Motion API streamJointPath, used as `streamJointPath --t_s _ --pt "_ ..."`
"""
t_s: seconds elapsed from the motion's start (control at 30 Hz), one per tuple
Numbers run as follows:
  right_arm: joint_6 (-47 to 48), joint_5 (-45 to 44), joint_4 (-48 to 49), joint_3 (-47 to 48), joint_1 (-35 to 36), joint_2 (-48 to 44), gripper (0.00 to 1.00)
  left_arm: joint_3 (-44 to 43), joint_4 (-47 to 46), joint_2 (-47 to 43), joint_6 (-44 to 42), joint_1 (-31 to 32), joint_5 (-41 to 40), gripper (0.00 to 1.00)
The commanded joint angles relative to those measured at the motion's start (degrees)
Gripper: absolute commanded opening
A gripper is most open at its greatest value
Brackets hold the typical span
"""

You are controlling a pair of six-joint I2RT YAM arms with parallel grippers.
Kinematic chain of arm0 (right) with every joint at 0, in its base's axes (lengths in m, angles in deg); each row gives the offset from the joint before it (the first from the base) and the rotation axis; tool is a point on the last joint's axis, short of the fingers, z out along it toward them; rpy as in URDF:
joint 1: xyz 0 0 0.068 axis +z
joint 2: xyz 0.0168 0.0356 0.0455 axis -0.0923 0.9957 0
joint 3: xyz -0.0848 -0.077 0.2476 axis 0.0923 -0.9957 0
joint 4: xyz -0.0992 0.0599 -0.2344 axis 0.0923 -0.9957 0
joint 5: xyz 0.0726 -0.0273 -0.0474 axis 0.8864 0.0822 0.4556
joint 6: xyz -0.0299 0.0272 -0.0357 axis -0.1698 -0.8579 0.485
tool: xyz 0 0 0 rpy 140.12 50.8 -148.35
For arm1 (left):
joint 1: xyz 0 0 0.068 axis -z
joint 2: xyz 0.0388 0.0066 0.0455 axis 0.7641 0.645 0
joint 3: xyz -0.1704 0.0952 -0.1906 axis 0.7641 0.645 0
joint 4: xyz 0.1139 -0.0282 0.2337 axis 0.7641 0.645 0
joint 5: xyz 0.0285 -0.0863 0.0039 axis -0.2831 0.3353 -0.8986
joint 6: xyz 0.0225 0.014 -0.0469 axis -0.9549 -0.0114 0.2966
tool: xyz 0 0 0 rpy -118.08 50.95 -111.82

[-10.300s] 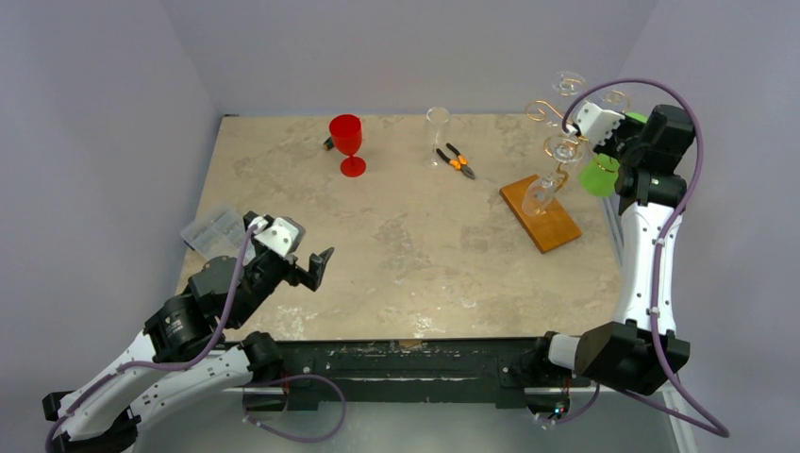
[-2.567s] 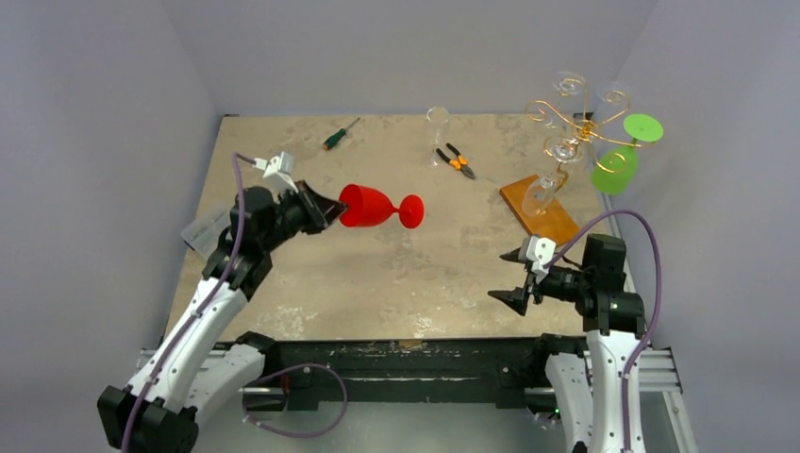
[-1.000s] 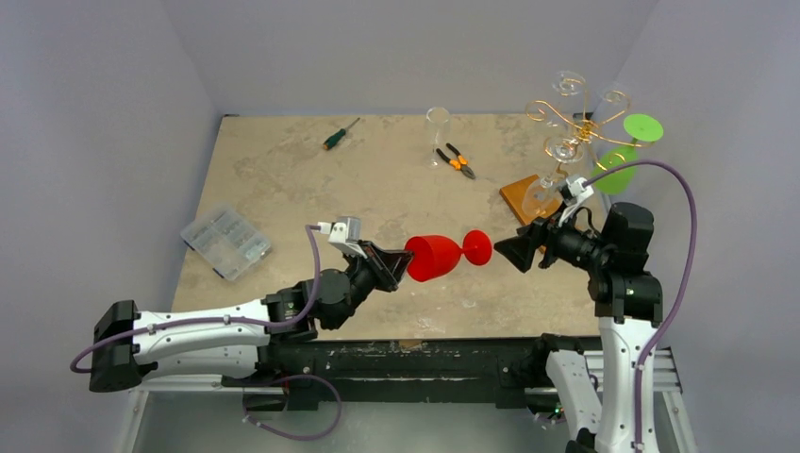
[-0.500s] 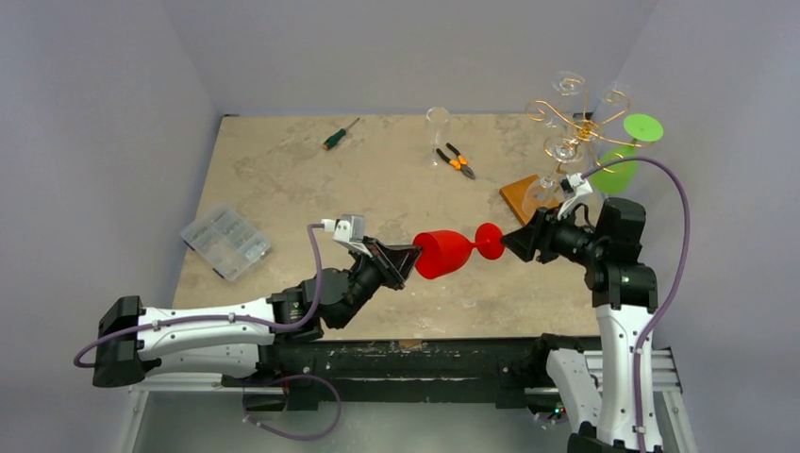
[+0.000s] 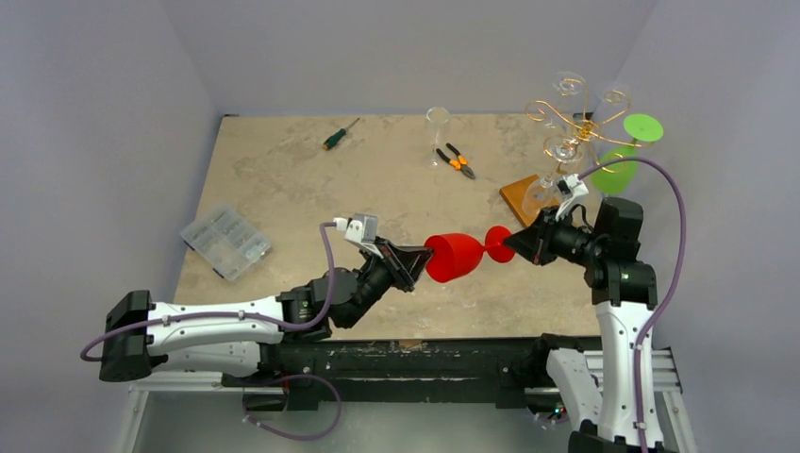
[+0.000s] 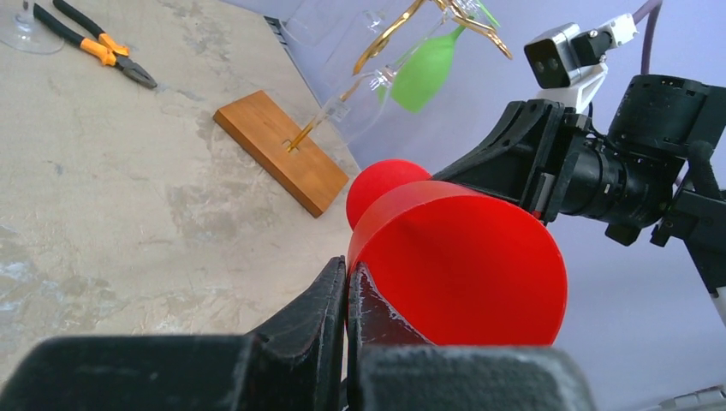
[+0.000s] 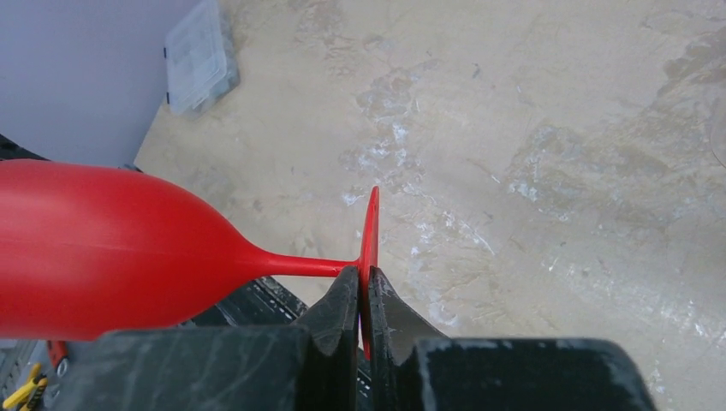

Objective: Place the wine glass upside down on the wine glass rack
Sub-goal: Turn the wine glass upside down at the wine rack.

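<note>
The red wine glass [image 5: 458, 257] hangs on its side above the table's front middle, bowl to the left and foot to the right. My left gripper [image 5: 415, 262] is shut on the rim of the bowl [image 6: 462, 265], one finger inside and one outside. My right gripper [image 5: 521, 245] is shut on the thin foot disc [image 7: 371, 231], whose edge sits between its fingertips [image 7: 347, 291]. The wine glass rack [image 5: 575, 123], gold wire on a wooden base [image 6: 282, 150], stands at the right rear, just behind the right gripper.
A green glass [image 5: 618, 165] and clear glasses [image 5: 564, 149] hang upside down on the rack. A clear glass [image 5: 438, 127], orange-handled pliers [image 5: 458, 160] and a screwdriver [image 5: 338, 135] lie at the back. A clear plastic box [image 5: 225, 242] sits at the left edge.
The left arm carried the red glass to the right toward the right gripper. The right gripper, open a second ago, has closed on the glass's foot.
</note>
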Motion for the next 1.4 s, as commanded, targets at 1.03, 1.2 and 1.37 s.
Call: streamJointPath --t_s 1.03,1.2,1.37 --pt "67.37 -37.32 -23.29 36.56 0.00 -0.26 0.00 -18.11 63.73 -20.23 -36.32 -38.34 28.41 1.00" --pt "71.74 -44.26 -23.20 35.67 -0.02 -0.02 0.00 -14.09 61.55 -24.33 -37.65 -38.36 25.43 1.00" --pt "72.09 -48.28 -22.57 34.57 -0.05 1.53 0.00 -13.10 61.17 -24.98 -37.57 -38.34 26.22 1.00"
